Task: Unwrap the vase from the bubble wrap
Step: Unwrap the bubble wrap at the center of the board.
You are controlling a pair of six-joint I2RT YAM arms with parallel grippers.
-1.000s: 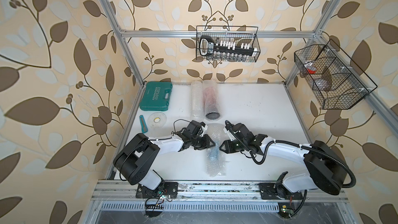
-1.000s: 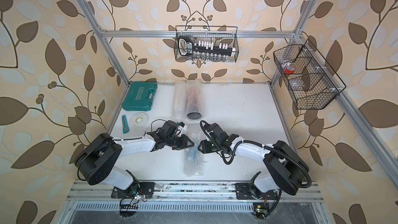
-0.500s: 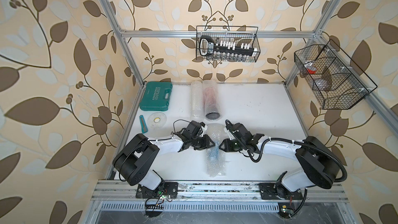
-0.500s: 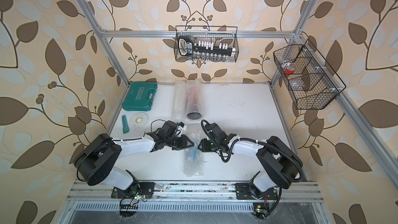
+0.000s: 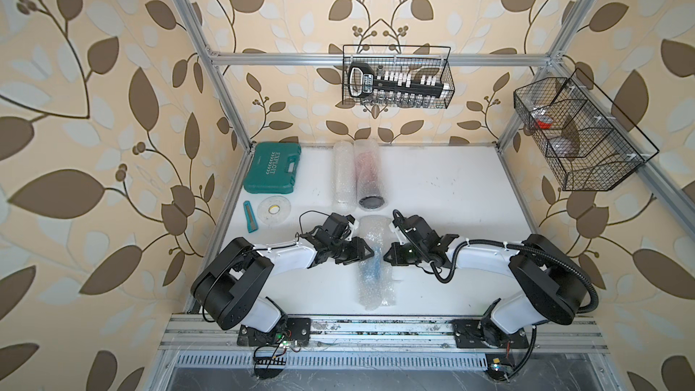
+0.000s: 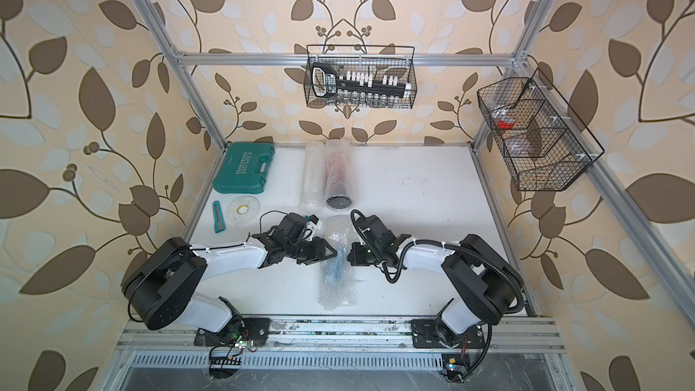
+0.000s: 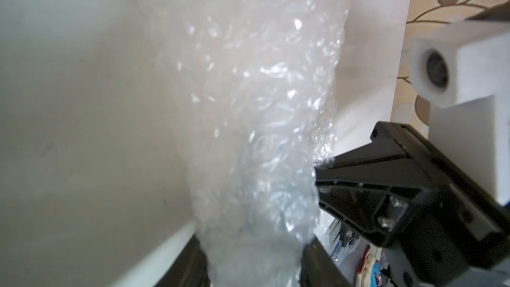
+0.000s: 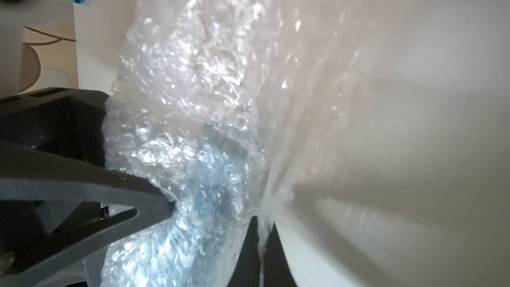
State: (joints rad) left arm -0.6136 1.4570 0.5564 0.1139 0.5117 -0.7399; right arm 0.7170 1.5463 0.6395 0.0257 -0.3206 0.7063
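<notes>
Table (image 5: 432, 201): bubble wrap (image 5: 372, 283) encloses blue vase (image 5: 370, 270).

Far left corner of the white bench (image 5: 443, 189): green hard-plastic tool case (image 5: 272, 173), lying flat, lid shut. Just in front of it, a flat white tape roll with a yellowish centre (image 5: 274, 211). Beside the roll, toward the left edge, a small teal cutter (image 5: 250, 217).

Back aluminium rail (image 5: 489, 59): a black wire basket (image 5: 447, 69) hangs from it, holding a black socket rack with white tags (image 5: 398, 86).

Right side: a second black wire basket with compartments (image 5: 609, 167); small red item (image 5: 542, 122) in the far one. Beige wallpaper with brown leaves (image 5: 94, 69) all round.
</notes>
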